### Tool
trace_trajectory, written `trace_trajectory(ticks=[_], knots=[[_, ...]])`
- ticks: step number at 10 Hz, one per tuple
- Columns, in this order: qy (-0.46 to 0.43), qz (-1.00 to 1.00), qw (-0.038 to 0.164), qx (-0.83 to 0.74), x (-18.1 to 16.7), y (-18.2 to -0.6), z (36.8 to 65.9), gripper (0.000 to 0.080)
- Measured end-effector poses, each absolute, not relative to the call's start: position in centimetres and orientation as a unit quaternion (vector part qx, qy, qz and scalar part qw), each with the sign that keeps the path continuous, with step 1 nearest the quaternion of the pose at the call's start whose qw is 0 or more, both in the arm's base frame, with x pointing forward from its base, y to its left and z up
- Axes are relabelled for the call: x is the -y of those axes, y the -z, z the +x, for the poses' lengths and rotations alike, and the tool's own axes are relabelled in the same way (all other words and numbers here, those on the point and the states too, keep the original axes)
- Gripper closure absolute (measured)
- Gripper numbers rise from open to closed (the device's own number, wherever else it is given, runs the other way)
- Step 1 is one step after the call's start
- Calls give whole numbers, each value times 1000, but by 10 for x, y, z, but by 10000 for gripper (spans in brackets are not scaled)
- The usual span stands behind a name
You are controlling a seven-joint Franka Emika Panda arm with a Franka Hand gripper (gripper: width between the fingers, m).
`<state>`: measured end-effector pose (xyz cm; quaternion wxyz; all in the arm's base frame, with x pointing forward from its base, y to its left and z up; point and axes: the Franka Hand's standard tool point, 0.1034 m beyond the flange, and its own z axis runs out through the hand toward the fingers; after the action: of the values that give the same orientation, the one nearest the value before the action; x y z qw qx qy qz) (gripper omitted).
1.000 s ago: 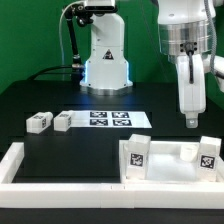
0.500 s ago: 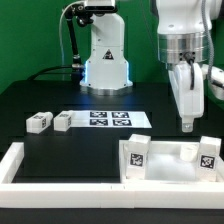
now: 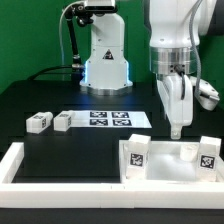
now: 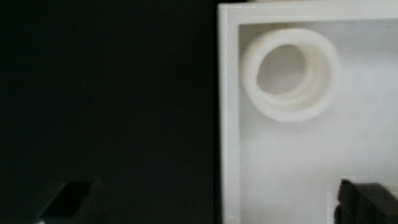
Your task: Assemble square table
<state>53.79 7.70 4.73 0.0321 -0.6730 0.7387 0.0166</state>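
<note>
White plastic panel lay on the worktop at the exterior view's lower right, my empty jaws apart above it; I judged a skewed descent could clip its rim and shove it.

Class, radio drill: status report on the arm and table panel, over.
Gripper open, empty, above square panel edge. Corner socket in wrist view. Two leg blocks loose beside marker board. Nothing in the way.
</note>
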Motion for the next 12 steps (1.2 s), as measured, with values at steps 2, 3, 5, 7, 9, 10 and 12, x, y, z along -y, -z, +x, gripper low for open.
trace_trajectory(ticks=[2, 3, 5, 7, 9, 10, 12], knots=[[-16, -674, 23, -738, -72, -34, 541, 151], [-12, -679, 21, -734, -68, -30, 546, 151], [-1, -687, 24, -726, -62, -25, 548, 151], [-6, -688, 18, -726, -62, -19, 544, 151], [-16, -686, 10, -727, -61, -16, 539, 151], [-16, -687, 10, -727, -61, -16, 539, 151], [-16, -687, 10, -727, -62, -16, 539, 277]])
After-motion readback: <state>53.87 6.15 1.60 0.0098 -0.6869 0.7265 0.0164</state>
